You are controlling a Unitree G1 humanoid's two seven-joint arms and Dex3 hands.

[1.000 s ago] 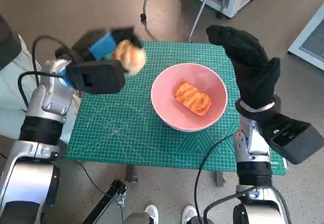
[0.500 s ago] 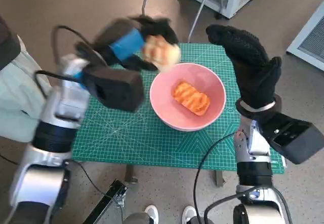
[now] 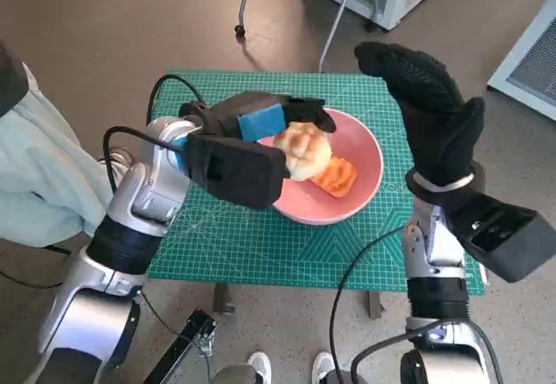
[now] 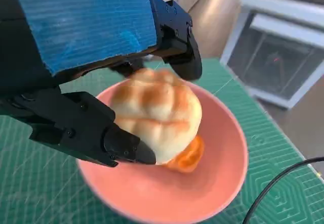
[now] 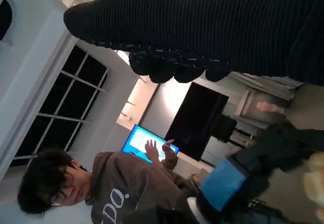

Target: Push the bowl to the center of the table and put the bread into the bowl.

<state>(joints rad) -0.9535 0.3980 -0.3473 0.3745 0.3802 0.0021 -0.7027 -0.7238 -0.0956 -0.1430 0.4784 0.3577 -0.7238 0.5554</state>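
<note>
Left wrist view is showing the left robot hand (image 4: 86,77) gripping the bread (image 4: 157,113) by its sides, just above the bowl (image 4: 223,183) (already holding an orange pastry (image 4: 188,157)) — soft, light, easily squashed. Right robot hand (image 3: 426,106) is hanging spread, empty.

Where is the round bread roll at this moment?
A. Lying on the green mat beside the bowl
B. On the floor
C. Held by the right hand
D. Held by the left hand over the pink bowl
D: the left hand grips the round bread roll above the pink bowl.
</note>
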